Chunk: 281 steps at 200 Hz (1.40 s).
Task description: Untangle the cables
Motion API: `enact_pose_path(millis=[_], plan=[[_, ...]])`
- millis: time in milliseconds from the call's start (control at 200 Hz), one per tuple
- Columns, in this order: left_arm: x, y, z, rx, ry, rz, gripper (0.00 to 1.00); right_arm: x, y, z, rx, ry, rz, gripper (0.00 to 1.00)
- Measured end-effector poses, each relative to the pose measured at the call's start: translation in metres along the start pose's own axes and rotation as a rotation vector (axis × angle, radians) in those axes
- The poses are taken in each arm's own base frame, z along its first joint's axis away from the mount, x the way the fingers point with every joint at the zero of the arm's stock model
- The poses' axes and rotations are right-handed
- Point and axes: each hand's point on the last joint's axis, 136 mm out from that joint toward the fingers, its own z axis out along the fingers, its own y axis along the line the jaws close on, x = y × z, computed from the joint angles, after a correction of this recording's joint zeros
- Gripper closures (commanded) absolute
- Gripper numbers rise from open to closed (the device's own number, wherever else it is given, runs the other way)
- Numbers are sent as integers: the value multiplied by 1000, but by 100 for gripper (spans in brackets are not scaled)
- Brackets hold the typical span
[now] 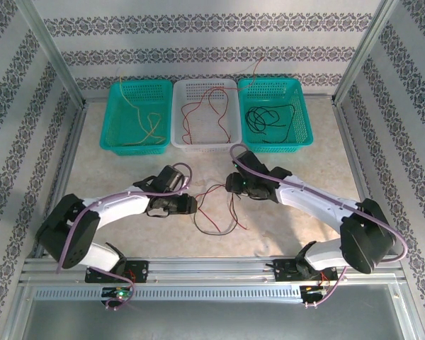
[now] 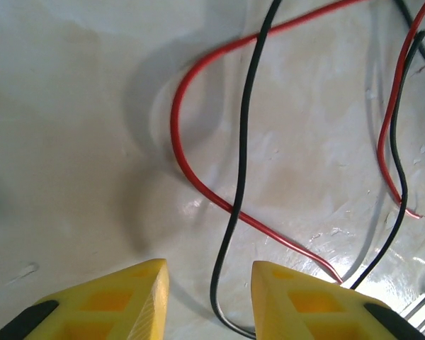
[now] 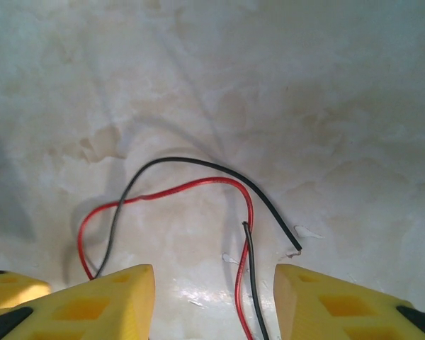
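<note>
At the far left, the yellow cable (image 1: pixel 138 113) lies in the left teal basket (image 1: pixel 113 117). This one looks sorted, so I see no risk there.

The left gripper (image 1: pixel 191 205) sits low over the counter (image 1: pixel 127 170) with its fingers (image 2: pixel 145 283) apart. In the left wrist view the loose black cable (image 2: pixel 244 142) runs down between them. The loose red cable (image 2: pixel 173 134) crosses it just ahead of the tips. If the fingers close a little too far forward, they could pinch both strands. A pull would then drag the crossing tighter instead of opening it.

The two loose cables lie in the middle of the counter, between the arms, and cross more than once. They are thin, so a shallow pinch may slip off. I cannot tell which strand lies on top at each crossing, and lifting the lower one would carry the other with it.

The right gripper (image 1: pixel 230 184) also has its fingers (image 3: pixel 127 290) spread and holds nothing. In the right wrist view red (image 3: pixel 191 185) and black (image 3: pixel 198 163) both pass between the tips, so it could grab both too. If both arms take the same cable, they would only stretch it.

Behind, the white basket (image 1: pixel 176 120) holds another red wire (image 1: pixel 198 110) and the right teal basket (image 1: pixel 304 120) another black wire (image 1: pixel 265 117). A careless drop could land across these and tangle again.
</note>
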Motion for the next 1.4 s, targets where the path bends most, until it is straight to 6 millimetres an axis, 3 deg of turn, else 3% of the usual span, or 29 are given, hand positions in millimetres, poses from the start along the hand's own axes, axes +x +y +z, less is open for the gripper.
enact_pose_path(millis=[175,450,525,695,850,974,1184,1289,1404], plan=[[12,2,14,-20,70,12,68,-5,-3,-10,-30,-36,36,51],[5,-4,19,-52,77,52,73,-4,-7,-8,-34,-27,50,52],[5,-6,21,-61,85,69,78,-4,-7,-8,-34,-26,50,52],[9,-4,23,-98,102,98,100,-8,-8,-12,-42,-40,60,52],[7,-6,14,-109,92,116,100,-11,-3,-24,-83,-67,43,51],[-7,-32,-19,-54,3,173,100,-18,9,-41,-152,-108,13,48],[-50,-113,-114,147,-283,333,100,-28,30,-67,-257,-156,-44,41],[-56,-143,-151,242,-354,400,100,-35,44,-79,-298,-174,-75,38],[-59,-160,-175,326,-395,425,100,-38,62,-95,-357,-197,-116,36]])
